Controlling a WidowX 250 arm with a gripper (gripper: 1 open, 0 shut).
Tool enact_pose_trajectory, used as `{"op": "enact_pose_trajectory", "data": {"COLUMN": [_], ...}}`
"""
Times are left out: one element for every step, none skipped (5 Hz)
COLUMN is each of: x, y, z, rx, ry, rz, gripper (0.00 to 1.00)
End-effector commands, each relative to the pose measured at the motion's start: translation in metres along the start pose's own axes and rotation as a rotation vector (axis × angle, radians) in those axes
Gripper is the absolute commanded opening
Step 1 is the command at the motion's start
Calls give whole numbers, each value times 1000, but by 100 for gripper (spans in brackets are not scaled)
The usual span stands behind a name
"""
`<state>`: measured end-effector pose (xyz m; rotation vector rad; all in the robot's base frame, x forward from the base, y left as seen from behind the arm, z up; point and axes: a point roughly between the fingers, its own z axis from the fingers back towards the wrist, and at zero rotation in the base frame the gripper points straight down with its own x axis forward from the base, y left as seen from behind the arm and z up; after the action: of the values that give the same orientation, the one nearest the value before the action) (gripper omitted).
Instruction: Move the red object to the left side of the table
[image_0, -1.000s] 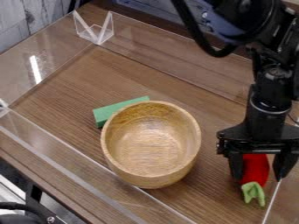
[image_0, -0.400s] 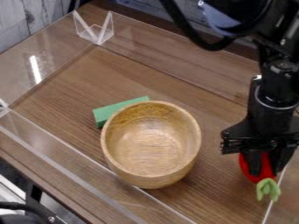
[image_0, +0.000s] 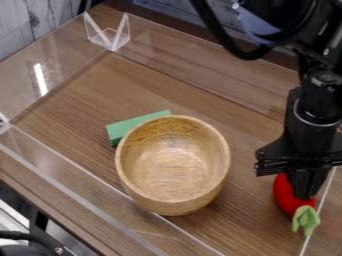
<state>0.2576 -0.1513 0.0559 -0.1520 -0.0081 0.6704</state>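
The red object (image_0: 289, 197), a small rounded red toy fruit with a light-green leafy stem (image_0: 306, 217), lies on the table (image_0: 94, 95) near its right front corner. My gripper (image_0: 299, 182) points straight down over it, its black fingers closed on the fruit's upper part. The fruit's lower half and stem stick out below the fingers, and it still rests on the wood.
A wooden bowl (image_0: 171, 163) stands just left of the gripper. A flat green piece (image_0: 135, 125) lies behind the bowl's left rim. Low clear acrylic walls (image_0: 54, 170) border the table, and a clear folded stand (image_0: 107, 32) sits at the back left.
The fingers, open around the fruit a second ago, have closed on it. The fruit turned slightly, its stem swinging to the right. The hand stayed in place.
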Motion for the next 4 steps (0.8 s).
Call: {"op": "enact_pose_trajectory", "data": {"x": [7,14,36,54], "y": [-13,-14,-18,-16], "z": [39,73,103,117], "rx": [-101,-170,-235,-266], "ry": [-48,-77,-103,-115], "rz": [48,110,162,201], "gripper": [0,0,0,0]}}
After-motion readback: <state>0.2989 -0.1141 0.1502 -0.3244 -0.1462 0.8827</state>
